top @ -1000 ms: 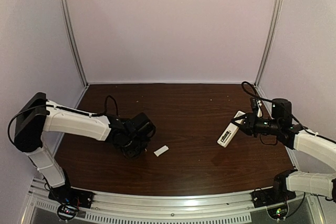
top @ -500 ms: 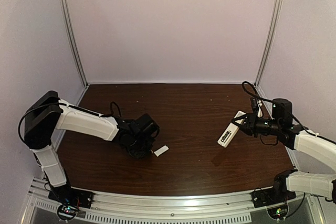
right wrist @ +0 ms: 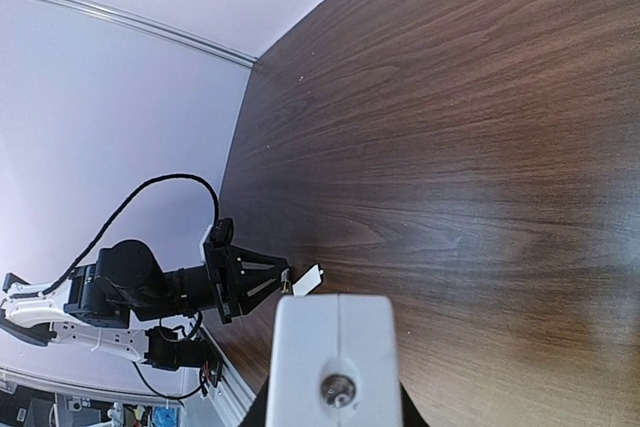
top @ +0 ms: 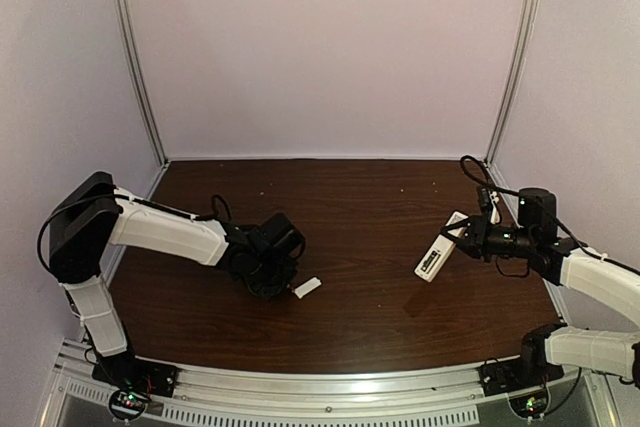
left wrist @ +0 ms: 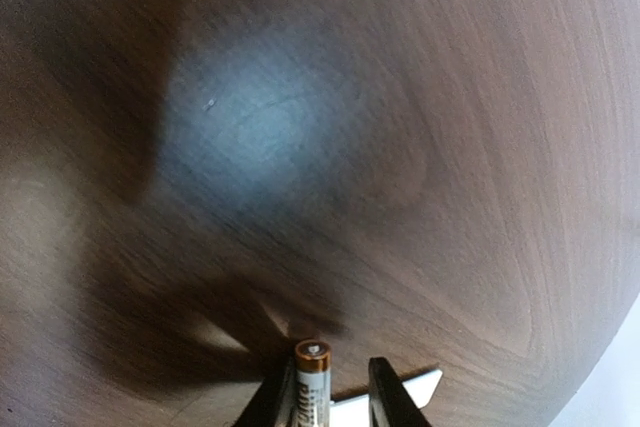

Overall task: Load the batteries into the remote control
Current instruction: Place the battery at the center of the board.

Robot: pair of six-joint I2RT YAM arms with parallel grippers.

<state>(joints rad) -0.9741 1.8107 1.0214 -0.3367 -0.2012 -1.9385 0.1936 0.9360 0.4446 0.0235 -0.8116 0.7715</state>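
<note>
My worry is the left gripper (left wrist: 332, 382). Its fingers look slackened around the battery (left wrist: 311, 379), so the battery could slip out, roll over the table (left wrist: 300, 147) and need picking up. It lies along the fingers, resting against one with a gap to the other, and the white cover (left wrist: 425, 383) sits just beyond. Far across the table, the right gripper (top: 468, 238) is clenched on the remote (top: 437, 252), held off the surface. Any twist there would misalign the battery slot.
</note>
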